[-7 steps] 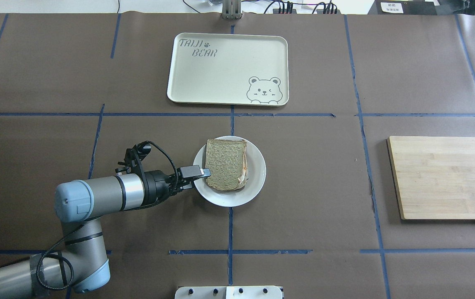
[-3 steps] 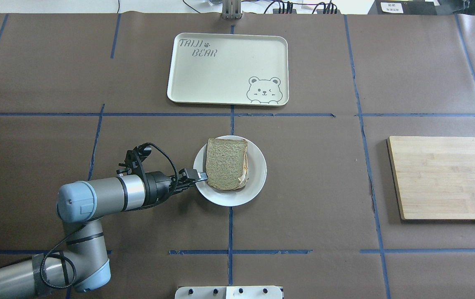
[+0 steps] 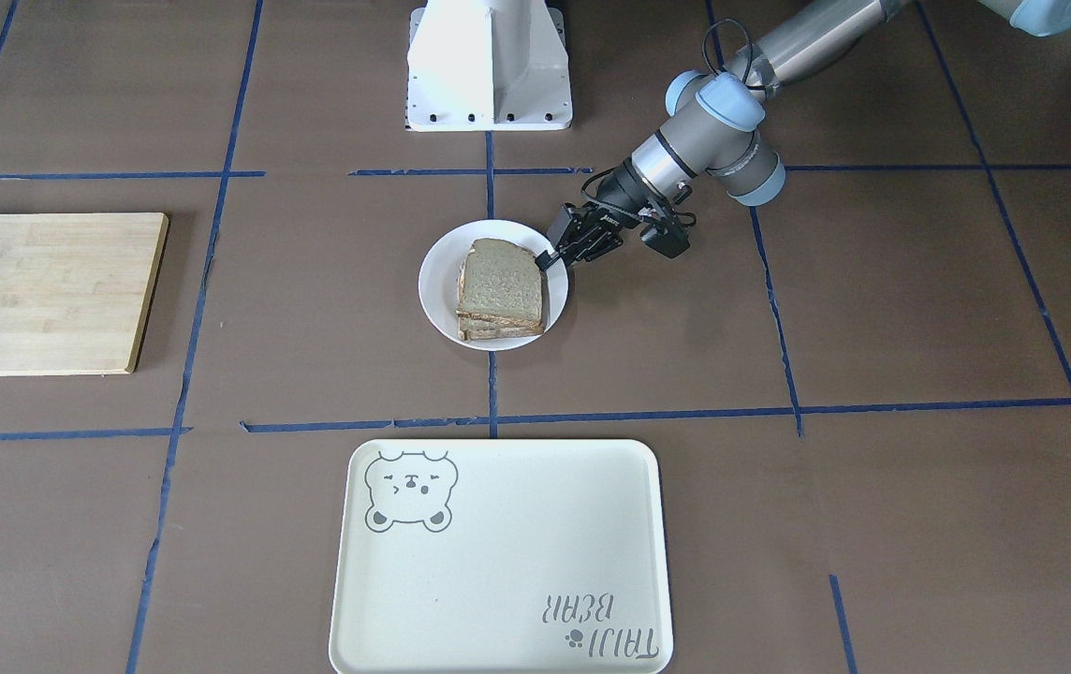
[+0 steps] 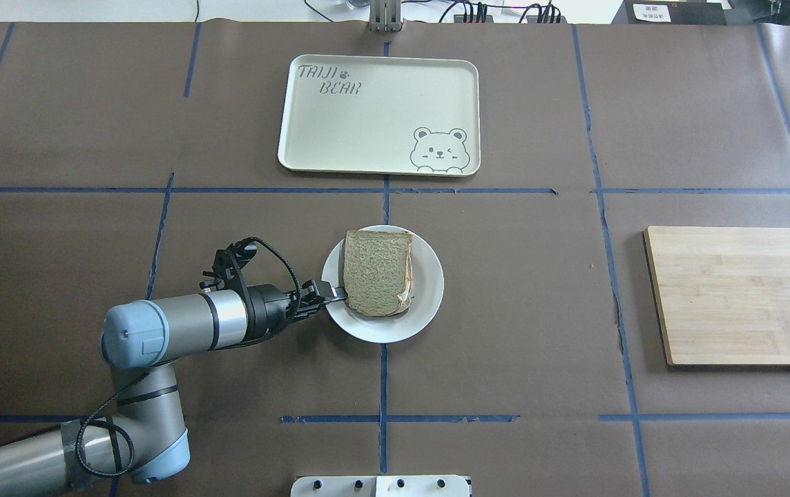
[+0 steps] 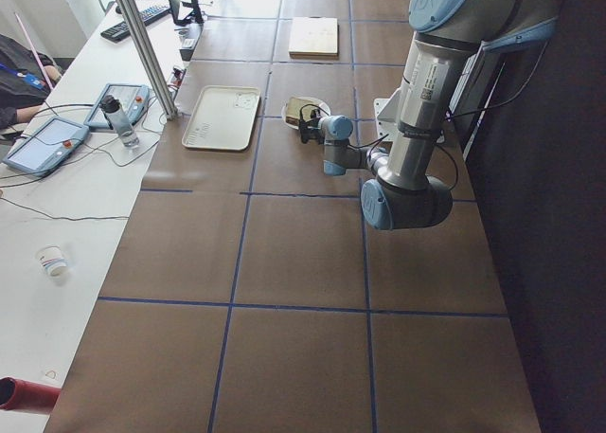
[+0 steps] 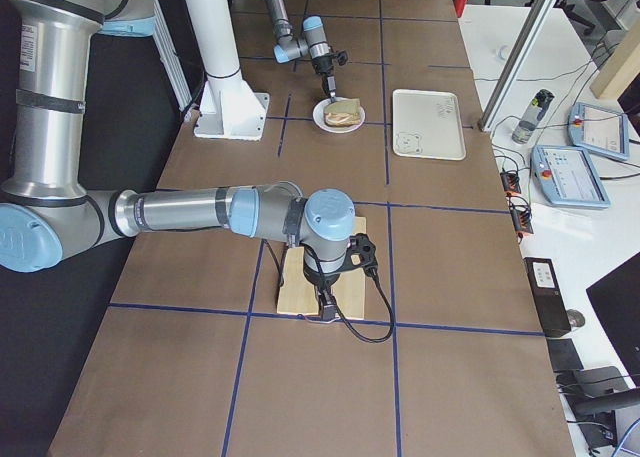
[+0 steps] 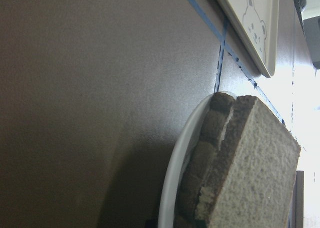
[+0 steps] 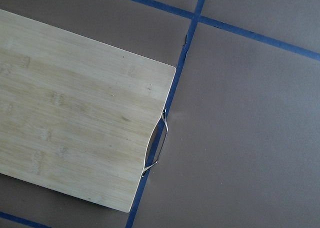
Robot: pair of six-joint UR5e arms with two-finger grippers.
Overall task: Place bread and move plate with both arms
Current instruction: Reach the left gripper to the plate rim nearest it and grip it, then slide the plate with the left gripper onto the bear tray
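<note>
Near left: the left arm (image 4: pixel 181 328) reaches in low and slanting down towards the table. The left gripper (image 4: pixel 331 293) is at the left rim of the plate (image 4: pixel 424 304). That slanting approach suits taking a thin rim edge-on. One finger seems to lie over the rim, but I cannot tell whether the claw is pinching it or only straddling it. The wrist camera shows rim and crust close up, with no fingers in view.

Centre: the bread (image 4: pixel 378 273) lies on the plate, on top of a lower slice, with a pale and orange filling showing at the right edge. Placing looks finished; moving the plate looks like the step in hand.

Right: the right gripper (image 6: pixel 326 299) hangs over the end of the cutting board (image 4: pixel 740 297), probably parked out of the way. I cannot tell its claw state.

Far: the tray (image 4: pixel 340 131) sits beyond the plate and is the likely destination.

Against a second ago: the left claw's pale finger then overlapped the bread's left edge. It has since dropped to the rim and the arm has eased rightward. Plate and bread are practically unmoved.
</note>
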